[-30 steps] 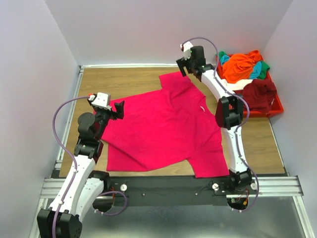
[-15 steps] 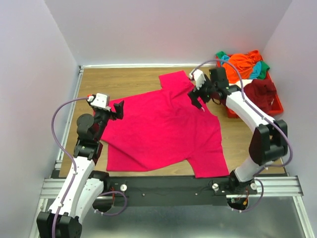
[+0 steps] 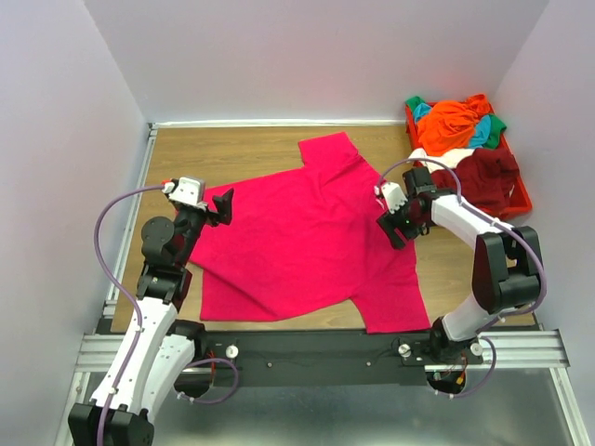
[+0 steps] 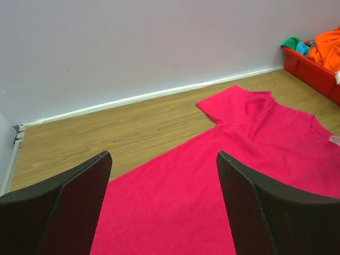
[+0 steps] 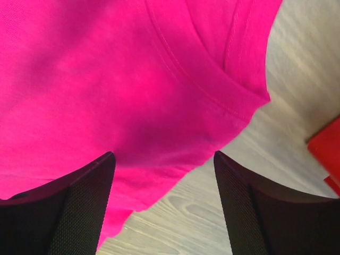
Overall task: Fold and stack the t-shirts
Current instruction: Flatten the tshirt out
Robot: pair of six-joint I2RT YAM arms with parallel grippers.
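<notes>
Both my jaws gape wide, empty: right jaws over the right edge of the plain magenta cloth t-shirt (image 3: 297, 237) spread flat mid-desk, left jaws opposite. I should pinch the hem squarely.

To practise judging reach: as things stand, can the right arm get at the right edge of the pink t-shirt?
Probably yes. The right gripper hovers just above that edge of the pink t-shirt, jaws open, with nothing in between.
</notes>
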